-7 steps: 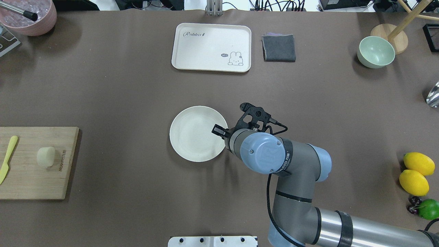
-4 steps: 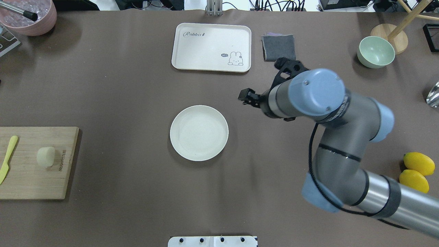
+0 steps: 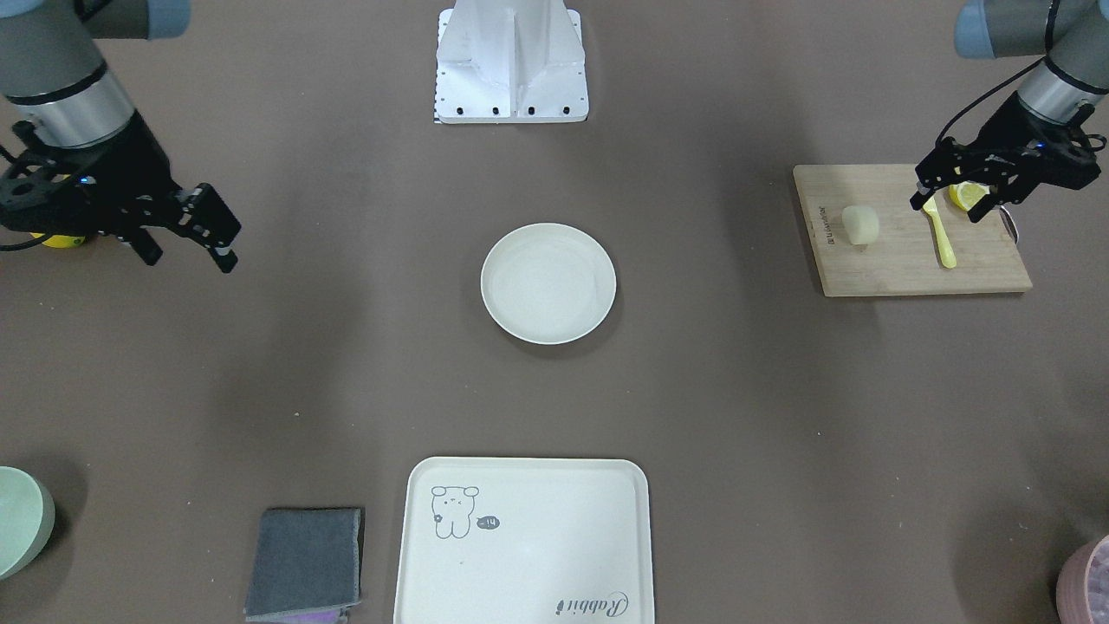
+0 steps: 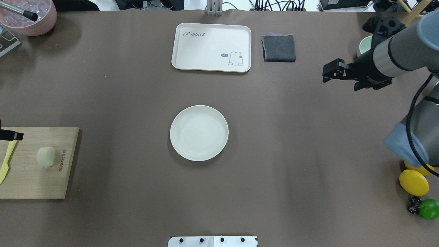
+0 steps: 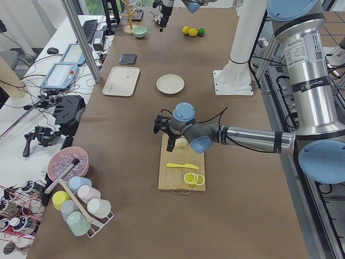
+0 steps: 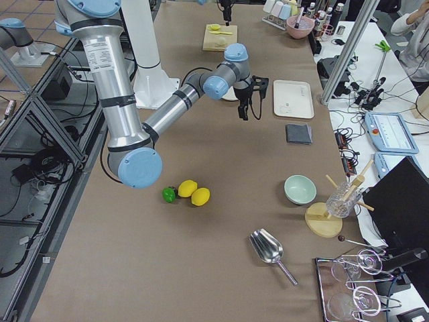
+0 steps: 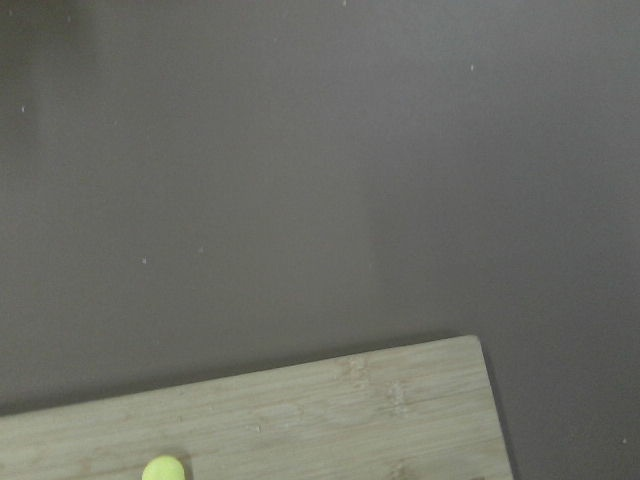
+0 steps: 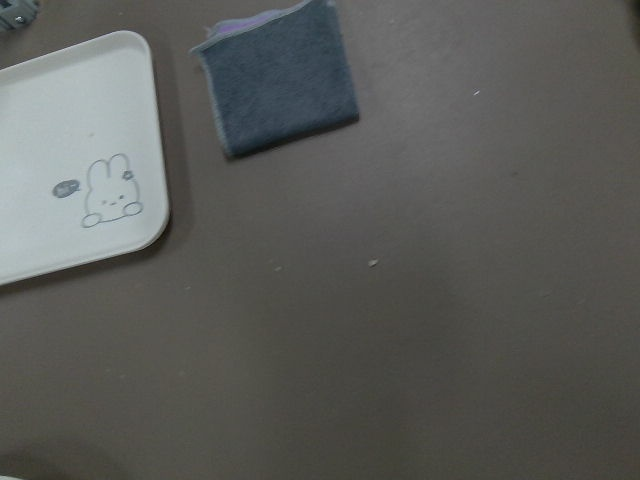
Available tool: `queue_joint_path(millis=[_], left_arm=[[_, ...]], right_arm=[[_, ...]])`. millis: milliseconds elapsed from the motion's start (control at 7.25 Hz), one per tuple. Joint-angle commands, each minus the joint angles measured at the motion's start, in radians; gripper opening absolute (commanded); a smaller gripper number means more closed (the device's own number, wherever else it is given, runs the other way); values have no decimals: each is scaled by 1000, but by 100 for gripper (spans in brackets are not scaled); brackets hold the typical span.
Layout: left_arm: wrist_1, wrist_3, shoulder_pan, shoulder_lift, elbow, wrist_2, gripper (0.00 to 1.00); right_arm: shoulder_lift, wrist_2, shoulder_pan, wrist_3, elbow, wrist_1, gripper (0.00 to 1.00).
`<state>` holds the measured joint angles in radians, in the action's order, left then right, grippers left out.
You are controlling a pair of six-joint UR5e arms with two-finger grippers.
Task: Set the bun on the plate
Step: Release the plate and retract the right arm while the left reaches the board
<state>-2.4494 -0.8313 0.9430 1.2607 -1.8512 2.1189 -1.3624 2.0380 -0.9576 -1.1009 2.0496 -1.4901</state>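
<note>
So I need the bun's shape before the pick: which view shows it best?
The overhead exterior view: the bun lies whole, unobstructed and largest, on the cutting board. Exterior front-facing shows it too, slightly smaller. In exterior left the left arm partly hides it; exterior right shows it tiny; neither wrist view has it.

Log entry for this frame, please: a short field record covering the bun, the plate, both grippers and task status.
bun: on the wooden cutting board, not gripped
plate: table centre, nothing on it
left gripper: open, over the board by the yellow knife, apart from the bun
right gripper: open, holding nothing, off to the robot's right, well clear of the plate
task status: bun not yet picked up
</note>
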Motion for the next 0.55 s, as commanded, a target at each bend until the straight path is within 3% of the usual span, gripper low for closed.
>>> queue_joint_path(millis=[0,138,414], left_arm=[[-46,-119,-188,-6,16,-161,97],[-45,-167,-238,23,20,-206,97],[-43,-164,-283,25,35,-247,96]], right_arm=[[-96,59,-119,222,4,5,100],[-137,129,-177,308,-3,5,100],[-185,143,-225,377,0,7,100]])
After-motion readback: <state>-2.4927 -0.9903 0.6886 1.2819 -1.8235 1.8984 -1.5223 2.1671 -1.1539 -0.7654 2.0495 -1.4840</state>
